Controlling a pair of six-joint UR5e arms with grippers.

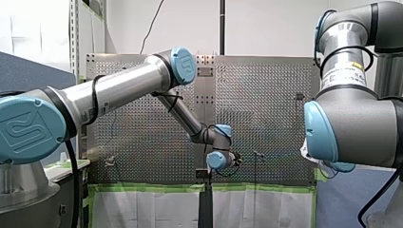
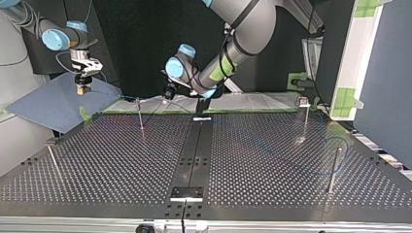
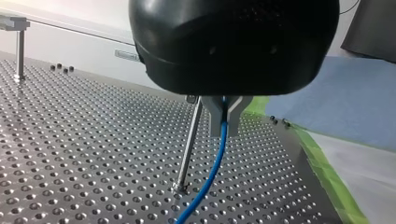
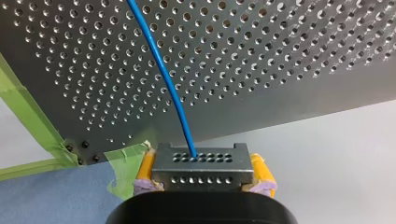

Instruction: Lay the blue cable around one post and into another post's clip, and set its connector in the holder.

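My left pincer (image 3: 223,122) pinches the blue cable (image 3: 211,172) just beside a post (image 3: 189,144); my right pincer (image 4: 201,179) clamps the connector (image 4: 201,165) past the taped corner of the worktop (image 4: 280,70).

In the left wrist view the thin blue cable (image 3: 212,170) leaves the frame under my left gripper (image 3: 224,126), whose black housing partly covers the metal post's (image 3: 189,149) head. Over the perforated metal desk (image 2: 121,165) in the top view it is too faint to trace. The grey connector block (image 4: 201,161) masks much of my right gripper's (image 4: 204,175) fingers; at the front view's 3 o'clock that arm's grey elbow (image 1: 356,126) hides it
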